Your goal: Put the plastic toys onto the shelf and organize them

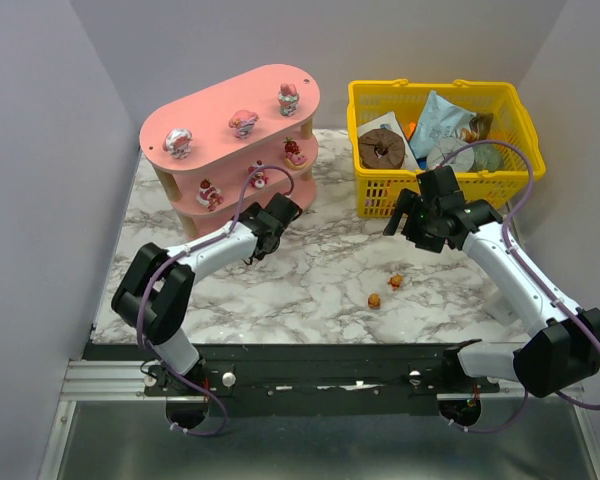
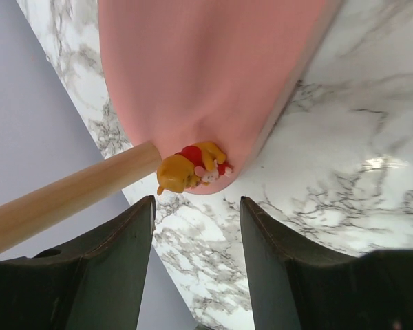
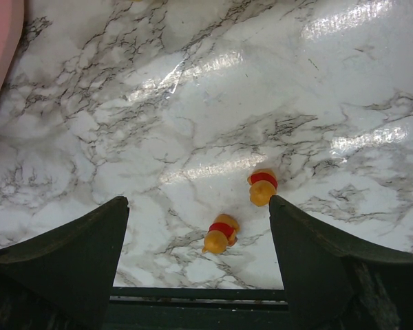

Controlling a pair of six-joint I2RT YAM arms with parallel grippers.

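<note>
orange toy (image 2: pixel 191 169) lying sideways at shelf (image 2: pixel 206 69) edge, head toward wooden post (image 2: pixel 69 196), left hand (image 2: pixel 196 206) parted, right hand (image 3: pixel 197 203) wide

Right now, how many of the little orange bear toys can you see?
3 orange bear toys. One lies at a pink shelf board's edge beside a wooden post; two lie apart on the marble table. Others may be hidden.

Bare marble table (image 1: pixel 310 270) between shelf (image 1: pixel 215 100) and yellow basket (image 1: pixel 380 195): narrow gap, two orange figurines (image 1: pixel 375 300) lying in front of the basket. Bottom board: wooden post (image 2: pixel 69 192) just beside the bear figurine (image 2: pixel 193 168), crowding access.
</note>
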